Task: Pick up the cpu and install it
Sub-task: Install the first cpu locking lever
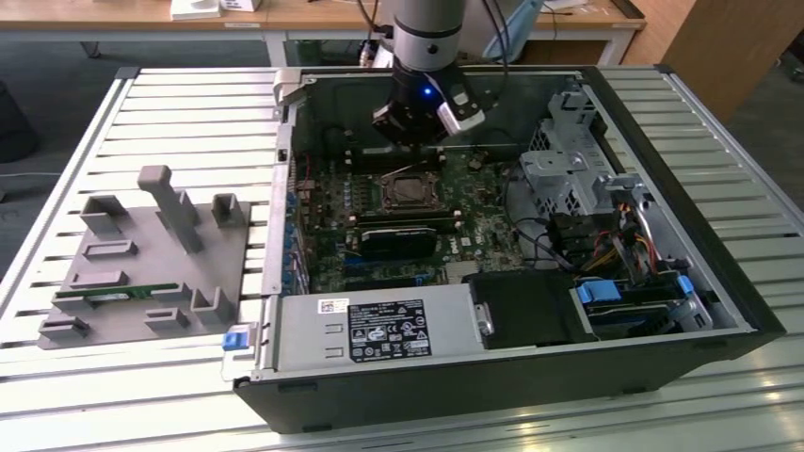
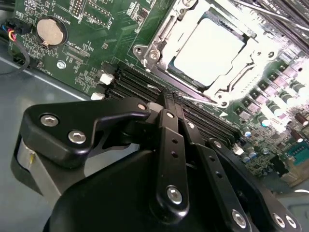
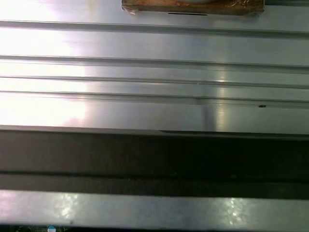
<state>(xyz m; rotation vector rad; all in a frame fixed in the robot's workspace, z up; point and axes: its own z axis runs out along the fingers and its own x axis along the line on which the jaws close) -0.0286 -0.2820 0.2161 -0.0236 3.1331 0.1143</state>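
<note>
Slatted metal counter (image 1: 188,104) carries an open computer case (image 1: 528,377); upper centre, the hand (image 1: 415,132) hovers over the motherboard, its gripper shut and empty. The cpu (image 2: 210,48) sits in its socket (retention frame around it); seating flat and square matters most.

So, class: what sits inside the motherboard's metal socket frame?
The cpu, its shiny top showing inside the socket frame. What lies beneath the chip is covered.

exterior: high, angled down on open case (image 1: 528,377) | second wrist: close over motherboard (image 2: 87,53), shared
</note>
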